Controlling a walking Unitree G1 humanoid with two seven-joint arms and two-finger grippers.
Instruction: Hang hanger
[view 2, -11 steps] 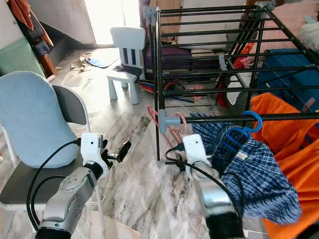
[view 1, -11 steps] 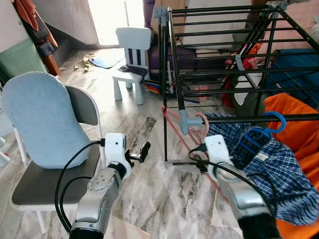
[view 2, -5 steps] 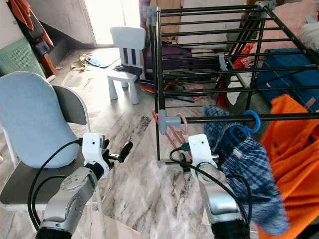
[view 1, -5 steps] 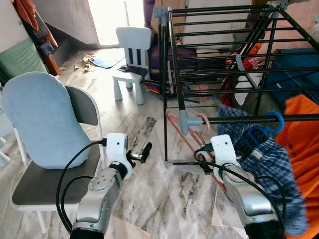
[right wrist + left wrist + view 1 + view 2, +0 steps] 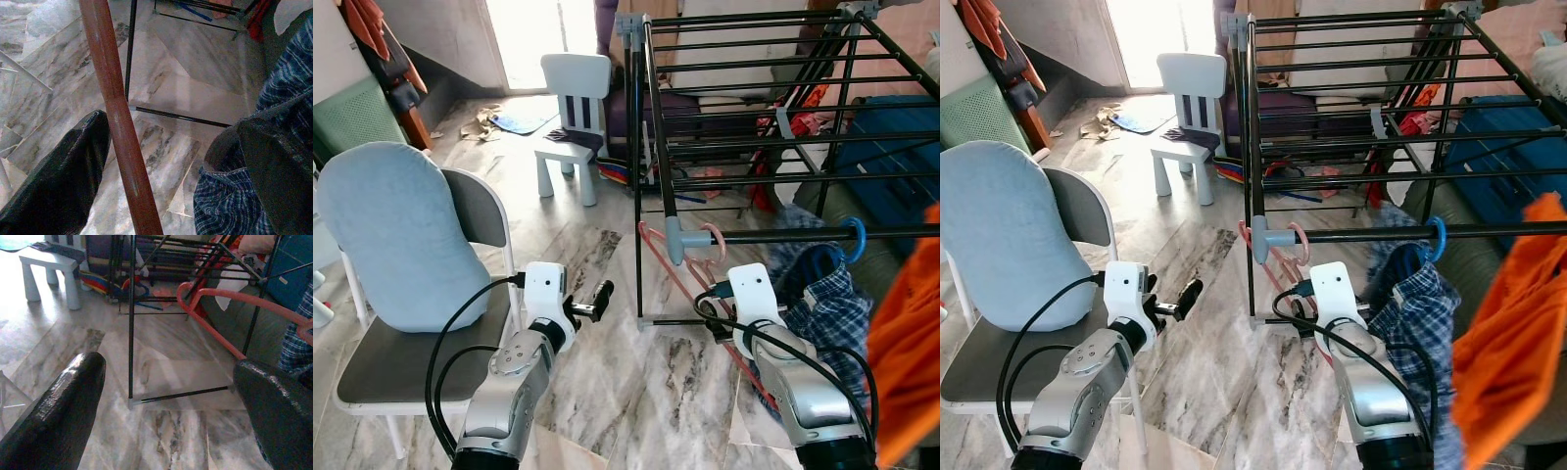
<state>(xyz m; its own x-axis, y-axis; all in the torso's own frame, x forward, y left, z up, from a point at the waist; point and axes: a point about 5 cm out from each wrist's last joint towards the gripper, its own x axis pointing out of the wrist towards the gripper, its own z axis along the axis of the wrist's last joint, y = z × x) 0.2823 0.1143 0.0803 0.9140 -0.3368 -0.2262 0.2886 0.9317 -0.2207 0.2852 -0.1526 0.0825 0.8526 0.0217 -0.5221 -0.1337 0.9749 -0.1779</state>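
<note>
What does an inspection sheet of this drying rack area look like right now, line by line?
Surface: marble floor.
Job's things: pink hanger hooked on the rack front rail; blue hanger carries a plaid shirt.
Clutter: orange cloth at right, litter by the doorway.
Grippers: left gripper open, empty; right gripper open around the pink hanger's bar.
Cables: black cables on both arms.
Surroundings: padded chair, small white chair.

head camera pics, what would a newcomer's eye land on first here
The black drying rack ahead, with a pink hanger hooked on its near rail beside a plaid shirt on a blue hanger. The right gripper is open around the pink hanger's arm. At the far right, a bright orange garment.
</note>
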